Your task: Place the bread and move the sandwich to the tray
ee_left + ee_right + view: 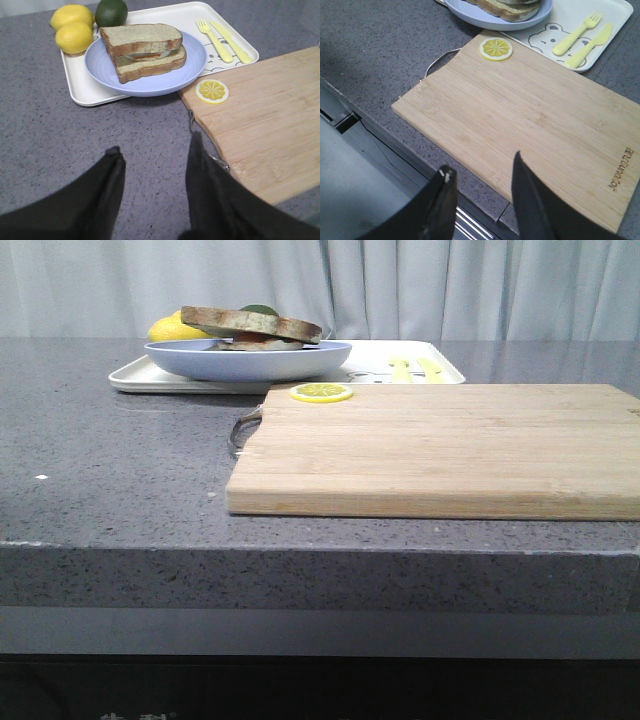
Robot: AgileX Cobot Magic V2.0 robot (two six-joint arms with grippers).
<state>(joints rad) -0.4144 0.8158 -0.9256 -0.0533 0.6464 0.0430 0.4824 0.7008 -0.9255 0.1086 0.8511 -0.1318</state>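
The sandwich (142, 50) lies on a round pale-blue plate (150, 86) that stands on the white tray (75, 92). Its top slice is the thick bread (140, 36), with egg and orange yolk showing under it. In the front view the sandwich (250, 328) and tray (130, 380) are at the back left. My left gripper (156, 150) is open and empty above the grey counter, short of the tray. My right gripper (482, 165) is open and empty over the near edge of the cutting board (530, 115). Neither gripper shows in the front view.
The wooden cutting board (440, 445) lies front right with a lemon slice (321, 392) at its far left corner. Two lemons (74, 37) and a lime (111, 12) sit at the tray's far left. A yellow fork (215, 40) and knife (232, 42) lie on the tray's right.
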